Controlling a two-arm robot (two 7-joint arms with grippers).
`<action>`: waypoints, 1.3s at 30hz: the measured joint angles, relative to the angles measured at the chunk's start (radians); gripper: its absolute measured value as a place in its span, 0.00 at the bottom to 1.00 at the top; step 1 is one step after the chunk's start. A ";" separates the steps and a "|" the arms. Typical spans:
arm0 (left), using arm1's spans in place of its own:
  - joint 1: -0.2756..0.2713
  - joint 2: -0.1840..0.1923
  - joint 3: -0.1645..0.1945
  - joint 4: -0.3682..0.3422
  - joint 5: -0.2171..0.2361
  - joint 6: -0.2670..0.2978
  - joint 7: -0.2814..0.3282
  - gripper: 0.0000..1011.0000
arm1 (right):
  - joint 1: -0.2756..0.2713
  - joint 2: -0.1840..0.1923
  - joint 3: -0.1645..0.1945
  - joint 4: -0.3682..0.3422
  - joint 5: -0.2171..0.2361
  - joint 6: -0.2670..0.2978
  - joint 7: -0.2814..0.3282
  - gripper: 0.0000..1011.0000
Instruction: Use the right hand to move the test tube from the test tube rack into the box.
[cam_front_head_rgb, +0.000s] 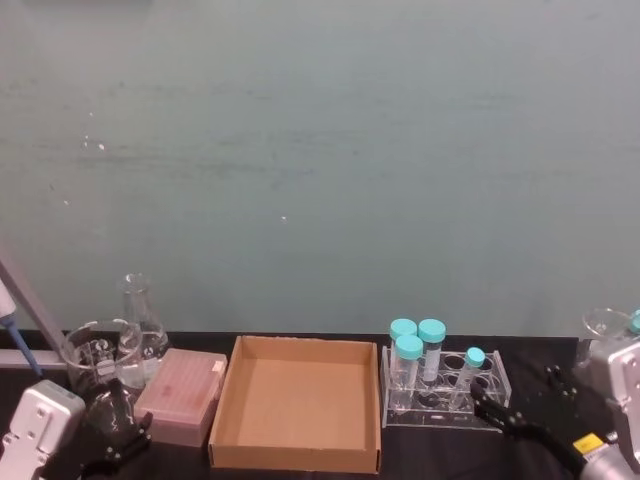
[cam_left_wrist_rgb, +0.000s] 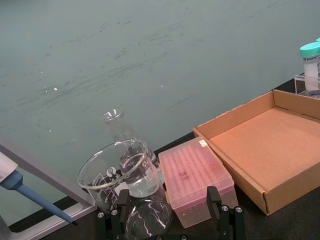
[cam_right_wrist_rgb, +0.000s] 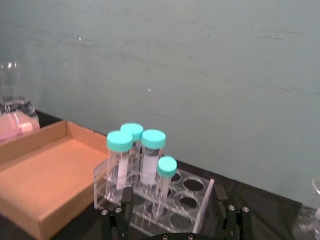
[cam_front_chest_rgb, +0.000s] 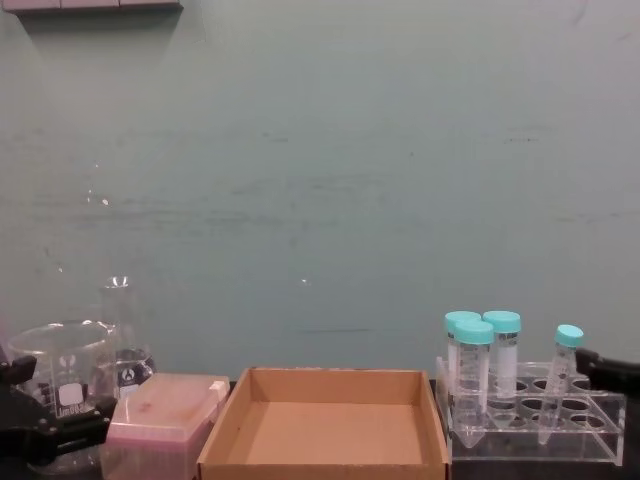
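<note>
Right wrist view puts the right hand (cam_right_wrist_rgb: 174, 205), a black long-fingered gripper, just in front of the clear acrylic two-tier test tube rack (cam_right_wrist_rgb: 206, 196). Its two fingers (cam_right_wrist_rgb: 123, 207) are spread wide and grip nothing. They are level with the rack's near edge, one toward each end of it. In the head view the same gripper (cam_front_head_rgb: 505, 412) lies at the rack's front right corner, and from the chest a black finger shows just right of the rack.

The test tube (cam_right_wrist_rgb: 162, 187), slim and clear with a small teal screw cap, stands in the rack. It sits in the row nearest the gripper, in line with the gap between the fingers, and leans a little with its cap tipped toward the rack's right end. Three wider clear tubes with big teal caps (cam_right_wrist_rgb: 152, 155) cluster at the rack's left end.

Just left of the rack, and almost against it, sits the shallow brown cardboard box (cam_front_head_rgb: 300, 400). Farther left of the rack, beyond the box, are a pink translucent plastic box (cam_front_head_rgb: 180, 395), a clear glass beaker (cam_front_head_rgb: 95, 355) and a clear conical flask (cam_front_head_rgb: 140, 315).

The left gripper (cam_left_wrist_rgb: 170, 217) is parked well left of the rack, beside the pink box. Its fingers are apart, with a rounded clear glass piece (cam_left_wrist_rgb: 147, 220) low in the gap.
</note>
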 joint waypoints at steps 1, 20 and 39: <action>0.000 0.000 0.000 0.000 0.000 0.000 0.000 0.99 | 0.007 -0.006 0.001 0.008 0.001 0.000 0.005 0.99; 0.000 0.000 0.000 0.000 0.000 0.000 0.000 0.99 | 0.137 -0.140 0.004 0.194 -0.022 0.007 0.065 0.99; 0.000 0.000 0.000 0.000 0.000 0.000 0.000 0.99 | 0.177 -0.185 0.015 0.286 -0.065 -0.030 0.088 0.99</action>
